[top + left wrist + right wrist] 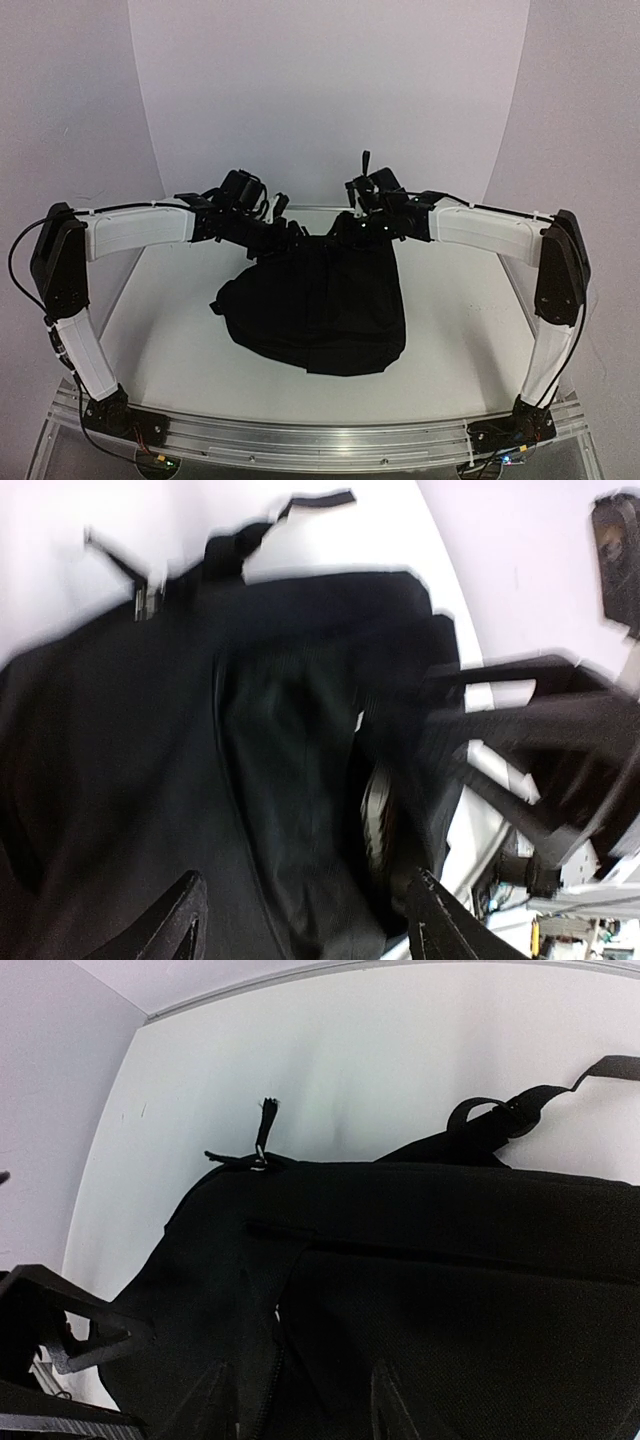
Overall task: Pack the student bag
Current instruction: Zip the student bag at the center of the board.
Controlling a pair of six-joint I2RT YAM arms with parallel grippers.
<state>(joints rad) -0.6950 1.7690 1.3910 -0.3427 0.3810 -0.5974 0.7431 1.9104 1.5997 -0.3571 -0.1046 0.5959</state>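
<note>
The student bag [315,310], a big soft black backpack, lies in the middle of the white table with its far end raised. My left gripper [288,235] hovers over that far end. In the left wrist view the left gripper [305,925] is open, its fingers wide apart above the bag [150,730] and its dark mouth. Something pale [375,815] shows inside the mouth. My right gripper [352,232] is at the raised rim. In the right wrist view the right gripper [305,1400] has a fold of the bag [450,1290] beside the zip between its fingers.
A strap [520,1110] trails from the bag onto the table [150,330], and a zip pull [265,1125] sticks up at its edge. White walls curve close behind the bag. An aluminium rail [320,435] with both arm bases runs along the near edge.
</note>
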